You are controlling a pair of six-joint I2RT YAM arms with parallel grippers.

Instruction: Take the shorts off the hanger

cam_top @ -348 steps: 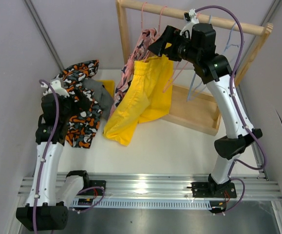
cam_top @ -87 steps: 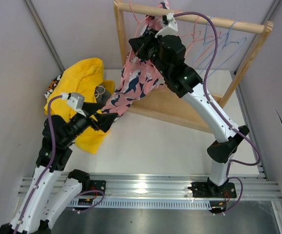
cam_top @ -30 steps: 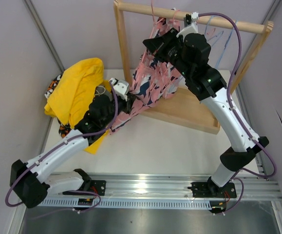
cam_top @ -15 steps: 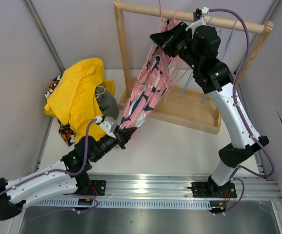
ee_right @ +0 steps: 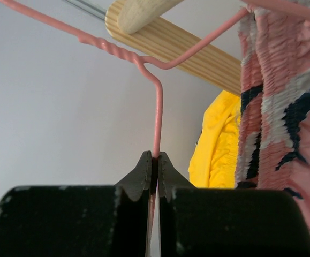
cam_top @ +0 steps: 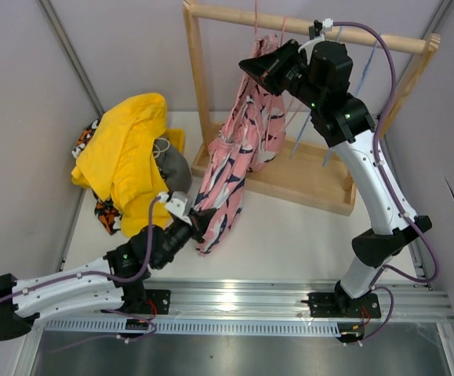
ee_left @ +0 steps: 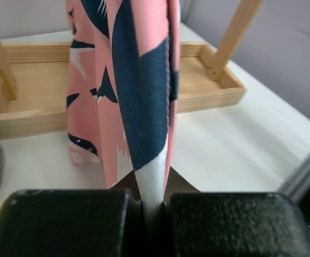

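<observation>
Yellow shorts (cam_top: 128, 149) lie piled aside; pink shorts (cam_top: 238, 149) not yet off, left jaws clamped on a leg, right jaws pinching the hanger (ee_right: 156, 118)

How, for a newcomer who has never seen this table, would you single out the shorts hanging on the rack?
Find the wooden rack at the back. The pink shorts hang from a pink hanger on its top rail, a leg pinched in the left gripper. Their navy-and-white print sets them apart from the plain yellow shorts heaped at the left.
</observation>
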